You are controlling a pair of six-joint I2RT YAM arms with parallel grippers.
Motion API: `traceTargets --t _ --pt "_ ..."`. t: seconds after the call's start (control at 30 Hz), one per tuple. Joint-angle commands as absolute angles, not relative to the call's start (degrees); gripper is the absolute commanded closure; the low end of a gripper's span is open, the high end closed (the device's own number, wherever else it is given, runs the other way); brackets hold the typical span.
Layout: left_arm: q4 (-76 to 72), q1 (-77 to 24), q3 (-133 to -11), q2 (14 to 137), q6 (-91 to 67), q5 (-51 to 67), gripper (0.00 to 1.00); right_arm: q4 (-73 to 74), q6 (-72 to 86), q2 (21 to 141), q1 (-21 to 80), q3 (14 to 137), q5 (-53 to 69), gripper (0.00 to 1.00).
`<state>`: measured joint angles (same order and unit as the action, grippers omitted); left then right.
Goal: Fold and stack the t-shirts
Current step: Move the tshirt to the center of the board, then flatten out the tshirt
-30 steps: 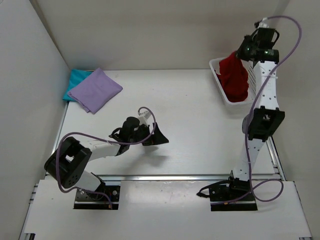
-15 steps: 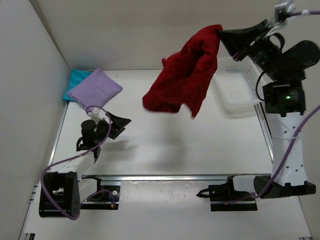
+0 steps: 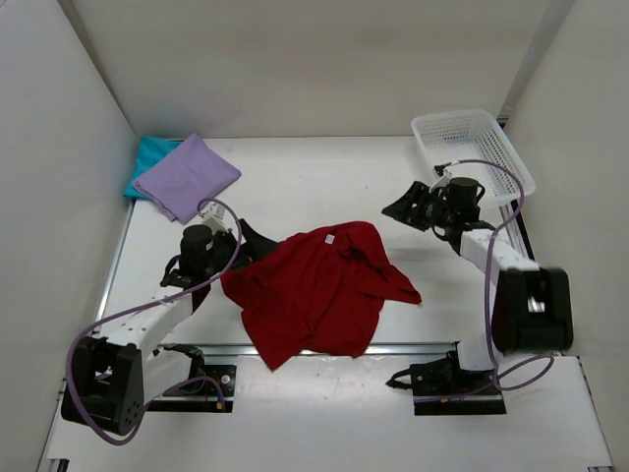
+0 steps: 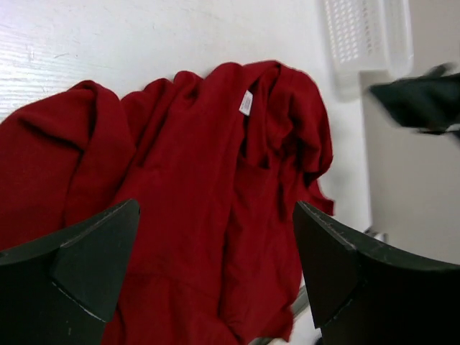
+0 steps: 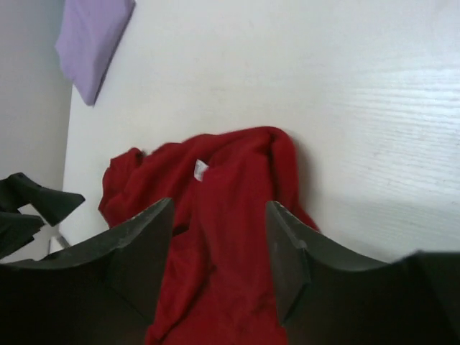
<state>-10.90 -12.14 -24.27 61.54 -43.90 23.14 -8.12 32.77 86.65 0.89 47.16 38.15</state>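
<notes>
The dark red t-shirt [image 3: 319,290] lies crumpled and unfolded on the table's near middle, its white neck label up. It is free of both grippers. My left gripper [image 3: 251,244] is open at the shirt's left edge, and in the left wrist view [image 4: 215,205] the red cloth [image 4: 208,172] fills the space beyond the wide jaws. My right gripper [image 3: 405,209] hangs open and empty just right of the shirt, facing it [image 5: 219,203]. The lavender t-shirt [image 3: 187,177] lies folded on the teal t-shirt [image 3: 147,155] at the far left corner.
The white mesh basket [image 3: 472,147] stands at the far right by the wall, nothing showing in it. White walls close in the table on the left, back and right. A metal rail [image 3: 334,347] runs along the near edge under the shirt's hem.
The right gripper lifted the red shirt out of the basket, swung it left over the table and opened. The shirt now lies on the table. Both arms came in beside it.
</notes>
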Motion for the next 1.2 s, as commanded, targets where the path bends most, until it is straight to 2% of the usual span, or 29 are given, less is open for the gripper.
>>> traceTargets --t 0.0,0.1,0.13,0.2,0.27,0.3,0.33,0.37,0.4,0.47,0.6,0.73,0.97,1.0,1.07,1.13,1.17 --pt "-4.6 -15.4 -27.1 61.4 -35.3 15.4 0.01 -1.8 24.5 73.8 6.8 49.8 24.3 0.50" --pt "-6.4 -12.4 -25.1 61.7 -36.9 19.1 0.03 1.9 21.5 69.4 17.4 44.0 15.9 0.78" --pt "-6.2 -12.0 -25.1 62.0 -36.4 19.0 0.17 2.3 21.8 68.1 22.3 41.3 15.2 0.87" --pt "-5.4 -12.0 -25.3 62.6 -36.0 16.8 0.31 2.4 24.2 67.3 28.9 35.6 10.7 0.91" --pt "-3.7 -13.0 -26.1 63.6 -35.5 15.1 0.42 1.1 26.8 66.7 35.6 32.3 9.5 0.89" --pt "-2.7 -14.1 -26.0 63.7 -35.2 13.3 0.44 1.0 27.2 67.3 36.6 31.0 9.1 0.87" --pt "-2.8 -14.3 -25.7 63.5 -35.3 12.8 0.40 0.9 28.0 67.1 38.8 30.6 10.5 0.81" --pt "-3.0 -14.4 -25.4 63.0 -35.8 11.6 0.39 -0.9 28.6 67.1 41.5 29.8 11.0 0.71" --pt "-3.2 -13.7 -24.3 62.6 -36.3 11.4 0.37 -2.1 29.5 67.6 44.3 29.4 10.7 0.67" --pt "-5.4 -12.9 -21.8 62.5 -37.0 11.3 0.36 -3.9 31.1 69.7 47.8 29.7 10.5 0.53" --pt "-6.0 -12.1 -20.9 63.0 -37.5 12.7 0.32 -6.8 33.6 74.6 52.5 31.8 11.6 0.48" --pt "-4.7 -10.3 -20.0 59.9 -37.0 10.6 0.22 -7.3 35.1 79.4 56.3 33.1 10.2 0.47" --pt "-4.2 -7.3 -20.5 60.9 -37.0 10.2 0.22 -9.7 36.7 85.4 58.1 36.8 10.1 0.48" --pt "-4.0 -6.9 -20.5 61.1 -36.9 10.2 0.22 -9.3 36.6 85.9 57.8 37.4 10.4 0.51" --pt "-5.4 -5.3 -19.9 61.5 -38.4 10.5 0.22 -9.9 36.9 85.8 57.6 37.8 9.5 0.67" --pt "-6.9 -5.1 -19.2 61.3 -39.4 9.7 0.23 -9.9 37.2 85.0 56.4 38.2 8.8 0.89" --pt "-7.0 -5.1 -19.3 61.5 -39.2 9.2 0.23 -9.2 37.2 84.1 55.9 37.6 8.1 0.94"
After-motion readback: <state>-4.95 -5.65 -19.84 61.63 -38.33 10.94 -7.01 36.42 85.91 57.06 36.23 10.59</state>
